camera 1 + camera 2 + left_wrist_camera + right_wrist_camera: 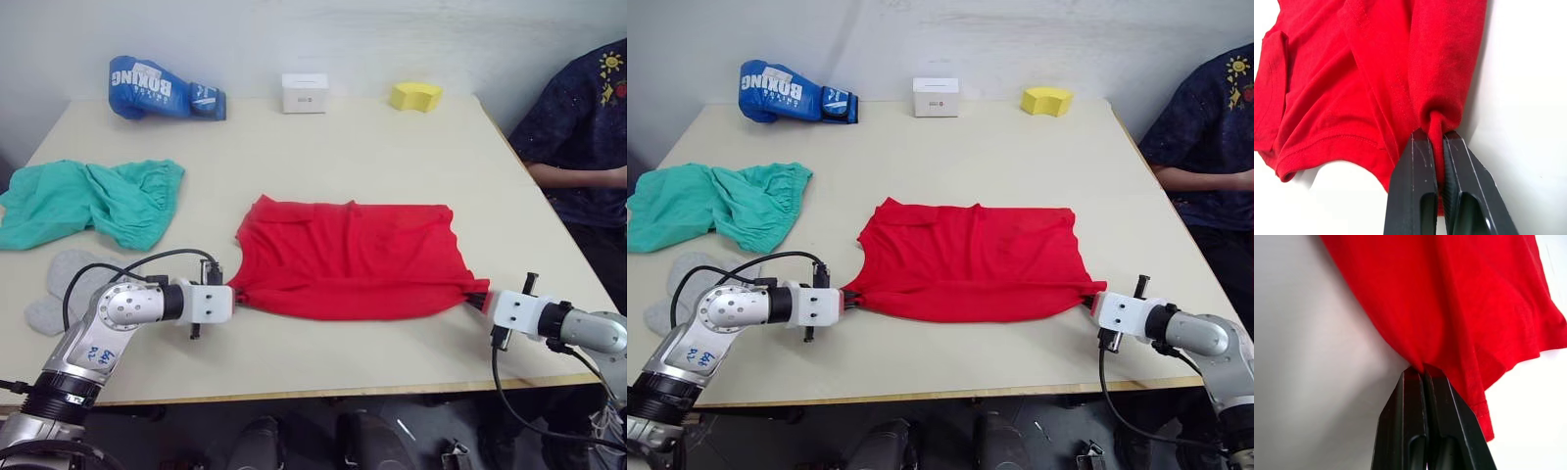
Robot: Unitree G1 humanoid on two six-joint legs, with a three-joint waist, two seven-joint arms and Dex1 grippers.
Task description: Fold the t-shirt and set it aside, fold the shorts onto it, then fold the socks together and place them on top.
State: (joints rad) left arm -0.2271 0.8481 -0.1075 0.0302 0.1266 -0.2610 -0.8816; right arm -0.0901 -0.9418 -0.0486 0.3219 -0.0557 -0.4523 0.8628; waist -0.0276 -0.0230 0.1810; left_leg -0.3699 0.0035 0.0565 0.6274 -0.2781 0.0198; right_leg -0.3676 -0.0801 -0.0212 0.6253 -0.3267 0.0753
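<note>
The red t-shirt lies folded into a wide band across the middle of the table. My left gripper is shut on its near left corner, the cloth pinched between the fingers. At the near right corner my right gripper is shut on the cloth too, bunched at the fingertips. The teal-green shorts lie crumpled at the left side of the table. Grey socks rest near the left edge, partly behind my left arm.
A blue boxing glove, a small white box and a yellow sponge line the table's far edge. A person in a dark shirt sits at the right side. Bare tabletop lies beyond the t-shirt.
</note>
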